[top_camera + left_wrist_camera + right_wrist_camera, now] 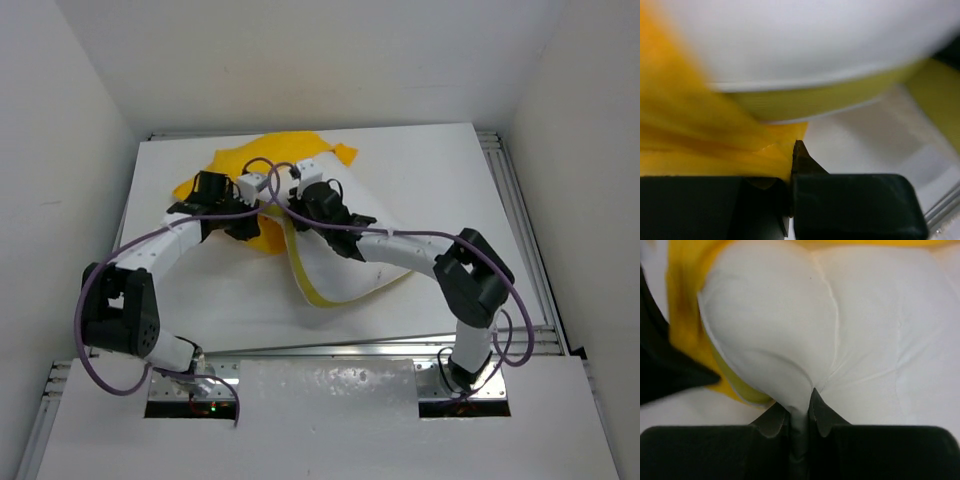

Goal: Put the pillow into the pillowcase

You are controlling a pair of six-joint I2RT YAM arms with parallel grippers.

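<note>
Left gripper (pixel 790 161): jaws closed, with a fold of the yellow pillowcase (pixel 700 145) pinched between them at the lower centre of the left wrist view; the cloth stretches from the pinch up and away to the upper left of that frame.
Right gripper (pixel 799 412): jaws nearly closed on a thin tuck of the white pillow (pixel 840 330) at the bottom centre of the right wrist view; creases fan upward from the pinch.
Pillow: in the overhead view it lies just right of centre on the table (pixel 480 200), its lower corner pointing toward the bottom of the frame and its upper left part under the two wrists and the yellow cloth. In the left wrist view it fills the top of the frame as a blurred white bulge.
Pillowcase: bunched and wrinkled at upper centre-left of the overhead view, touching the pillow's upper left end. Yellow cloth also runs along the left and top edges of the right wrist view, next to the white bulge.
Pale yellow-green band (pixel 300 272): runs down the pillow's left edge in the overhead view and shows under the white bulge in both wrist views.
Arms: both reach to the centre of the overhead view, their wrists close together above the spot where pillow and pillowcase meet.
</note>
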